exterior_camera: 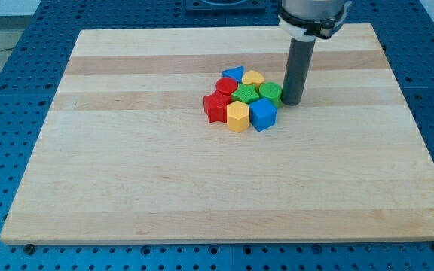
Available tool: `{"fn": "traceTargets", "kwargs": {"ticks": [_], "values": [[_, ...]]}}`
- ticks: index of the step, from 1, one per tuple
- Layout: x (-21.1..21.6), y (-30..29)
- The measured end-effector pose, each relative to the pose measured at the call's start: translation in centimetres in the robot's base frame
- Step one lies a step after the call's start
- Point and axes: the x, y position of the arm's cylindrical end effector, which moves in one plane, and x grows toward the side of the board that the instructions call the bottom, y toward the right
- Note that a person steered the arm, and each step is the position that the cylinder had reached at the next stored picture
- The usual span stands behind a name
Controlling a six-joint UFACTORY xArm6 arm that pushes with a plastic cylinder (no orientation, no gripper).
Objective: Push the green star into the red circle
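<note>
Clustered mid-board [126, 188]: blue triangle [234, 73], yellow heart [253, 77], green cylinder [270, 92], red star [216, 108], yellow hexagon [237, 117], blue cube [263, 114]

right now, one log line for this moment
tip: right of cluster, beside green circle | green star: mid-cluster, next to red circle | blocks: bunched

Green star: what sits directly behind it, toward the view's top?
Behind the green star sit the yellow heart, blue triangle and red circle, all crowded against it. My tip stands right of the green circle. Their lower faces are hidden.
</note>
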Motion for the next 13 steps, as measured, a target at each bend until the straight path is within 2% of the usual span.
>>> {"fn": "traceTargets", "kwargs": {"ticks": [7,9,11,13], "values": [[0.0,-17.2],[-1.1,-19.6],[-0.5,-20.3],[-2.9,-26.2]]}}
